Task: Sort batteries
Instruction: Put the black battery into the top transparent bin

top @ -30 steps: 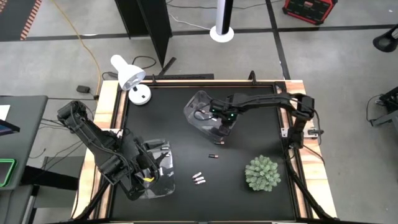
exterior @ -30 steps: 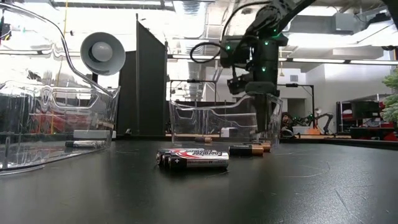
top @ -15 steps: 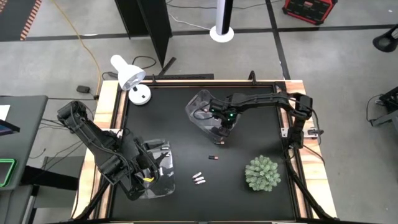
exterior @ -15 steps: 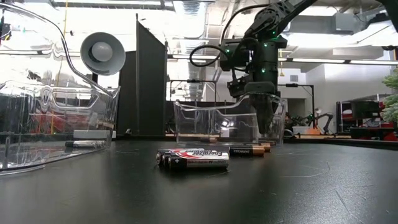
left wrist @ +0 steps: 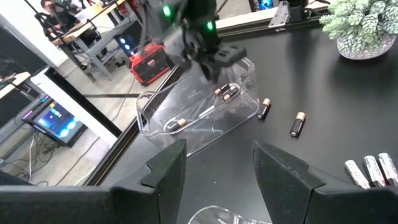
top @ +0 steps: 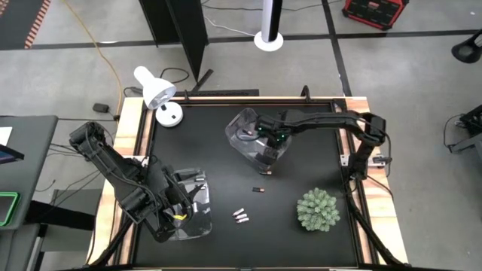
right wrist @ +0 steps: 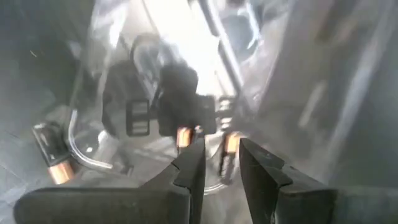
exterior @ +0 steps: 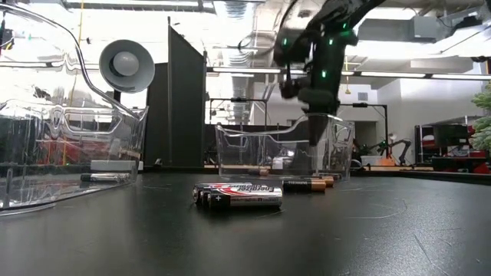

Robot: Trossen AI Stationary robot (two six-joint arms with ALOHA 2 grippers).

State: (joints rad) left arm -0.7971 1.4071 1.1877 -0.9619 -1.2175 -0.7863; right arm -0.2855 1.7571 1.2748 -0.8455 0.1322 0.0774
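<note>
My right gripper [top: 271,143] points down into the far clear bin [top: 245,132], open. In the right wrist view its gripper [right wrist: 221,152] stands above dark batteries with copper ends [right wrist: 227,155] [right wrist: 55,163] lying on the bin's floor. Two dark batteries [top: 257,190] [left wrist: 264,109] and three silvery ones [top: 241,217] [exterior: 238,195] lie on the black table. My left gripper [left wrist: 221,165] waits open above the near left clear bin [top: 188,207].
A green plant [top: 318,209] stands at the near right. A white lamp [top: 158,94] stands at the far left corner. The low view shows the far bin's wall [exterior: 261,149] around my right gripper [exterior: 318,130].
My right gripper has risen a little inside the far bin and tipped slightly. The batteries on the table have stayed where they were.
</note>
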